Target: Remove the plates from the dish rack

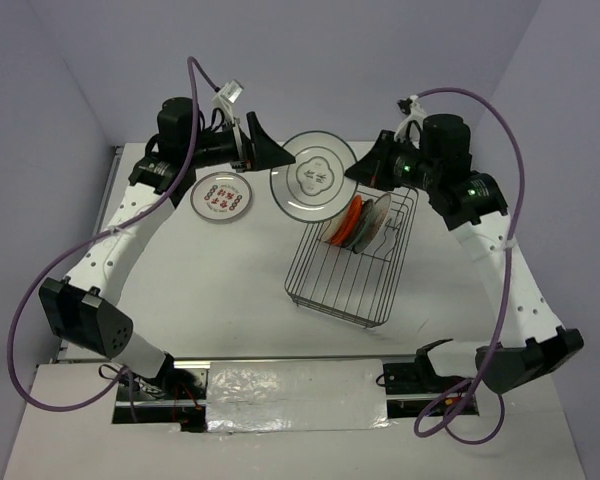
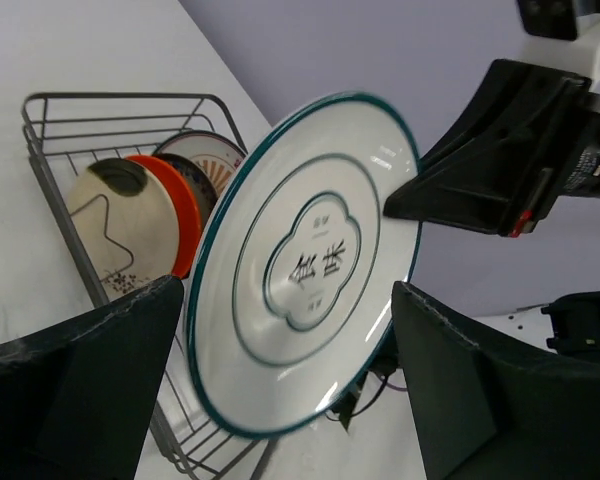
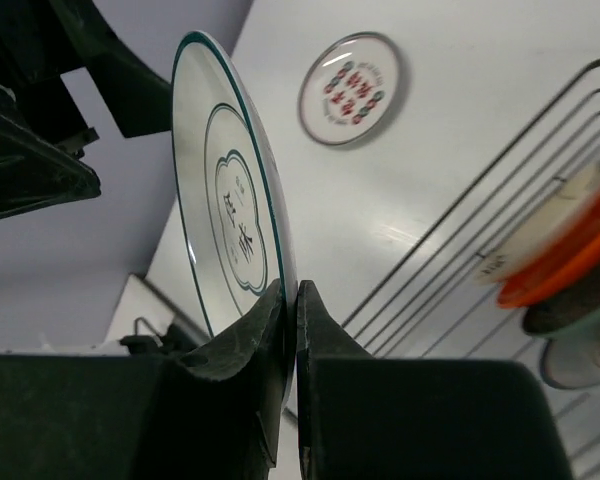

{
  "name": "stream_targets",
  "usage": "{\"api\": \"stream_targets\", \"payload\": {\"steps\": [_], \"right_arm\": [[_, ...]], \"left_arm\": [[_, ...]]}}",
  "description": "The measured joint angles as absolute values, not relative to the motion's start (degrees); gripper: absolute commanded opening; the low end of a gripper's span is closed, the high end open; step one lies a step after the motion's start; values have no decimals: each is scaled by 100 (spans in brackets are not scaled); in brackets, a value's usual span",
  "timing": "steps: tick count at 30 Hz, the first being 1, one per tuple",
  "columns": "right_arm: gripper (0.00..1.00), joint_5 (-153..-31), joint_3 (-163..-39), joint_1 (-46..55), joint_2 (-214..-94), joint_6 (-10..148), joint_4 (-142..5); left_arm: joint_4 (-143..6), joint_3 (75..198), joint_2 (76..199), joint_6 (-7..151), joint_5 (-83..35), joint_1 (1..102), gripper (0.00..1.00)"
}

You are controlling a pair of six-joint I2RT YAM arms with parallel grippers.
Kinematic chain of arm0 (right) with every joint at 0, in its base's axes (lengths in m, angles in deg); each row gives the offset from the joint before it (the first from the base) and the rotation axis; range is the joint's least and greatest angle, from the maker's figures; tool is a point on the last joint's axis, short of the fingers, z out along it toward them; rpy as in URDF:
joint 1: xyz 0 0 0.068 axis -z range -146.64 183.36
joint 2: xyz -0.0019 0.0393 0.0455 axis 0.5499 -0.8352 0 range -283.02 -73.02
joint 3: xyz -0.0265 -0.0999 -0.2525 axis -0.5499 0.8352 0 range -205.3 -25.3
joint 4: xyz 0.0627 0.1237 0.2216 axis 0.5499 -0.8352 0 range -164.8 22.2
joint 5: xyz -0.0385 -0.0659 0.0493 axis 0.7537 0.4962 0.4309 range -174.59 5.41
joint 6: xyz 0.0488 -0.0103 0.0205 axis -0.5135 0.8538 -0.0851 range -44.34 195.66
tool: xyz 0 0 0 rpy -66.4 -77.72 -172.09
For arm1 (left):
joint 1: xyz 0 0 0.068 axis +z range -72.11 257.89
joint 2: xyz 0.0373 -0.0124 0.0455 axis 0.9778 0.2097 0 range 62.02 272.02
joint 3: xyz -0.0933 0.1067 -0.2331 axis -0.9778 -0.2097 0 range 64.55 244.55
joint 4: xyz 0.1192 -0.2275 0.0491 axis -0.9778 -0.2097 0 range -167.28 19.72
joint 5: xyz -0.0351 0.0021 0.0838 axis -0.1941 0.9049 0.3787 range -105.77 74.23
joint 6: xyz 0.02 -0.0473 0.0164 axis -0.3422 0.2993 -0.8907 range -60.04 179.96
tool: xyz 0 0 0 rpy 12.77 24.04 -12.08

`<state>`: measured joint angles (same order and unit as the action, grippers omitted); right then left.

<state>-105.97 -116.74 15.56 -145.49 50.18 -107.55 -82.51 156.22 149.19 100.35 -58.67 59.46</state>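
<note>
My right gripper (image 1: 363, 172) is shut on the rim of a white plate with a teal-green edge (image 1: 313, 177) and holds it slightly tilted in the air, above the table behind the dish rack (image 1: 325, 285). In the right wrist view the fingers (image 3: 280, 330) pinch that plate (image 3: 230, 200). My left gripper (image 1: 275, 155) is open at the plate's other side. In the left wrist view the plate (image 2: 310, 260) sits between the wide-apart fingers (image 2: 90, 380) without touching them. An orange plate (image 2: 175, 205), a cream one (image 2: 115, 225) and a patterned one (image 2: 215, 150) stand in the rack (image 2: 50, 170).
A small white plate with red patterns (image 1: 222, 195) lies flat on the table left of the held plate; it also shows in the right wrist view (image 3: 350, 88). The near part of the rack holds no plates. The table's back edge is just behind both grippers.
</note>
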Motion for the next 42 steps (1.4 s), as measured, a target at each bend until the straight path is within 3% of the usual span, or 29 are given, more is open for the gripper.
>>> {"api": "stream_targets", "payload": {"steps": [1,2,3,4,5,8,9,10,11,12,13,17,24,29,31,34,35,37,39,42], "right_arm": [[0,-10851,-11534,1556,-14628,4904,-10567],[0,-11059,-11433,1556,-14706,4800,-10390],[0,-11231,-11359,1556,-14765,4710,-10215],[0,-11384,-11285,1554,-14800,4627,-10029],[0,-11472,-11252,1554,-14813,4548,-9946],[0,-11590,-11162,1608,-14813,4365,-9603],[5,-11587,-11103,1656,-14818,4303,-9531],[20,-11603,-11062,1687,-14840,4251,-9504],[43,-11633,-11029,1691,-14855,4198,-9452],[81,-11614,-11033,1680,-14879,4172,-9428],[95,-11478,-11049,1648,-14892,4153,-9437],[98,-10269,-11365,1628,-14905,4196,-10241],[98,-8506,-11446,1777,-14470,4336,-11430],[98,-8239,-11376,1777,-13847,4677,-11743],[98,-8237,-11326,1777,-13692,4815,-11773],[98,-8241,-11099,1777,-13603,5044,-11845],[99,-8248,-11014,1777,-13622,5114,-11865],[99,-8291,-10893,1777,-13729,5224,-11983],[100,-8326,-10882,1774,-13941,5324,-12112],[100,-8167,-11046,1735,-14459,5414,-12425]], "left_arm": [[-8272,15688,14943,10004,-5829,5957,94],[-8275,15710,14954,9954,-5812,5968,76],[-8281,15708,14959,9936,-5797,5985,66],[-8277,15679,14959,9899,-5759,6011,39],[-8264,15636,14961,9927,-5744,6040,26],[-8262,15572,15004,9934,-5840,6160,3],[-8235,15587,15004,9951,-5967,6175,0],[-8235,15633,15002,9927,-5987,6175,0],[-8294,15690,15007,9892,-5974,6182,0],[-8423,15760,15035,9875,-5919,6199,0],[-8583,15837,15079,9818,-5790,6245,0],[-9330,15889,15308,9831,-4946,6730,0],[-9542,15629,16729,10104,-3451,8794,0],[-9706,16110,17938,10087,-3141,8883,6],[-9708,16202,18106,10078,-3119,8785,14],[-9652,16178,18108,10065,-3126,8673,38],[-9560,16151,18106,10050,-3150,8656,52],[-9426,16040,18106,10059,-3174,8647,70],[-9398,15896,18106,10035,-3154,8647,99],[-9654,15828,18119,10043,-2957,8636,99]]}}
